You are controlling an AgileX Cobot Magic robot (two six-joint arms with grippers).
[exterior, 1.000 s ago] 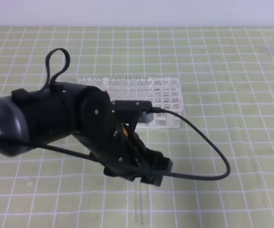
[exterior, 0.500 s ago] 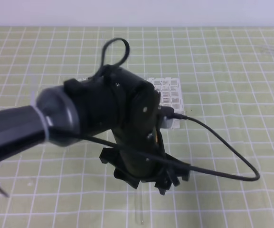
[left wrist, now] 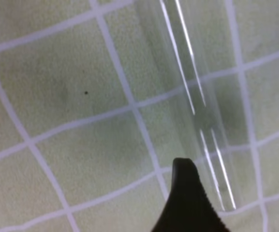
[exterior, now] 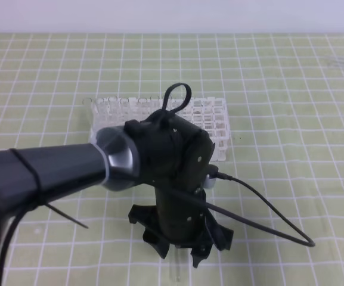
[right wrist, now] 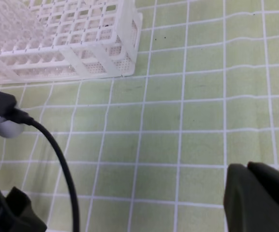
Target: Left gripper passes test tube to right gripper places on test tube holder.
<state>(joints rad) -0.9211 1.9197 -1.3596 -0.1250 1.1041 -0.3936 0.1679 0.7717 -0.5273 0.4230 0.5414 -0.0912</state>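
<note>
1. Test tube (left wrist: 197,96): clear glass, lying flat on the tabletop (exterior: 291,77), a green mat with a white grid. In the exterior high view its lower end (exterior: 176,271) shows at 6 o'clock, pointing toward the near edge; the rest is hidden under the left arm.
2. Left pincer (exterior: 180,253): black claws pointing down over the tube, spread wide, one on either side of it. In the left wrist view one dark fingertip (left wrist: 187,203) sits just beside the tube's wall; whether they touch cannot be told.
3. Black cable (exterior: 261,208): loops from the left wrist out toward 4 o'clock.
4. Test tube holder (exterior: 210,122): white lattice rack, at 12 o'clock from the left pincer, partly hidden behind the arm; in the right wrist view it (right wrist: 81,38) lies at 11 o'clock.
5. Right pincer (right wrist: 257,198): only a dark edge shows at 5 o'clock in the right wrist view; claws pressed together, holding nothing visible.
</note>
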